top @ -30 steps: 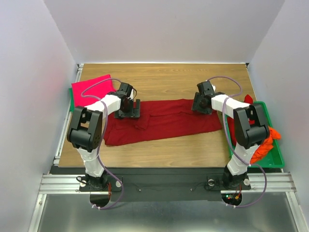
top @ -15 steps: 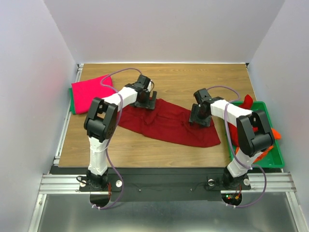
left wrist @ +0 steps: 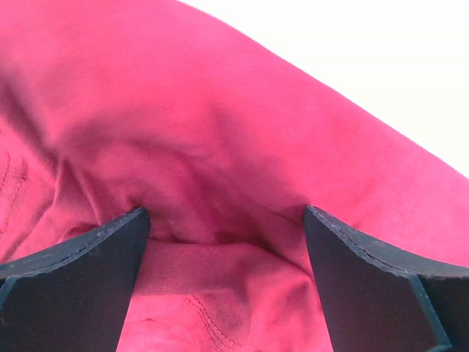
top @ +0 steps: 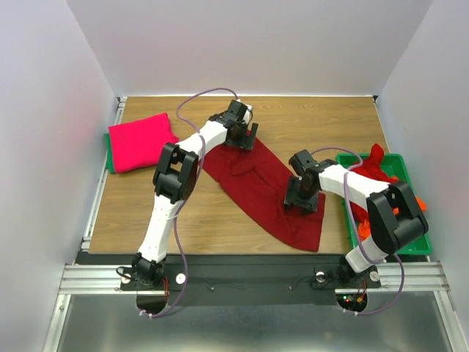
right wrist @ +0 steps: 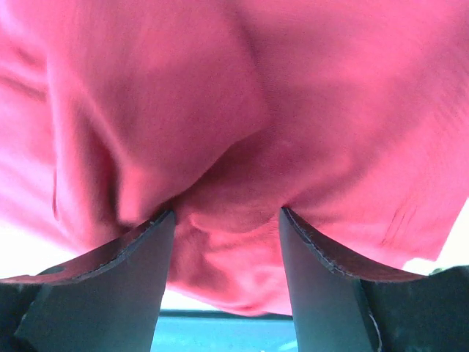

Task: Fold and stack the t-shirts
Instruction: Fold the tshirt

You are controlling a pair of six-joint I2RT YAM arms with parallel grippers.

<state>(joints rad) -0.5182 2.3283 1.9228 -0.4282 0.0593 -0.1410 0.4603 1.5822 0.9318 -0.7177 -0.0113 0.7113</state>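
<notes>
A dark red t-shirt [top: 267, 187] lies stretched diagonally on the wooden table, from the back middle to the front right. My left gripper [top: 240, 136] is open over its far end, and the cloth [left wrist: 220, 132] bunches between the fingers [left wrist: 80, 286]. My right gripper [top: 303, 196] is part open on the shirt nearer its front end, with the fabric [right wrist: 220, 88] gathered between the fingers [right wrist: 110, 286]. A bright pink-magenta t-shirt [top: 139, 141] lies folded at the back left. Red [top: 374, 165] and orange [top: 401, 220] shirts lie crumpled in the right tray.
A green tray [top: 421, 246] stands at the table's right edge. A green edge [top: 108, 158] shows under the pink shirt at the left. White walls close in the back and both sides. Bare wood [top: 212, 220] lies at the front left.
The dark red shirt has swung from lying crosswise to a diagonal. My left gripper moved its end toward the back middle. My right gripper pulled its end nearer, toward the front right.
</notes>
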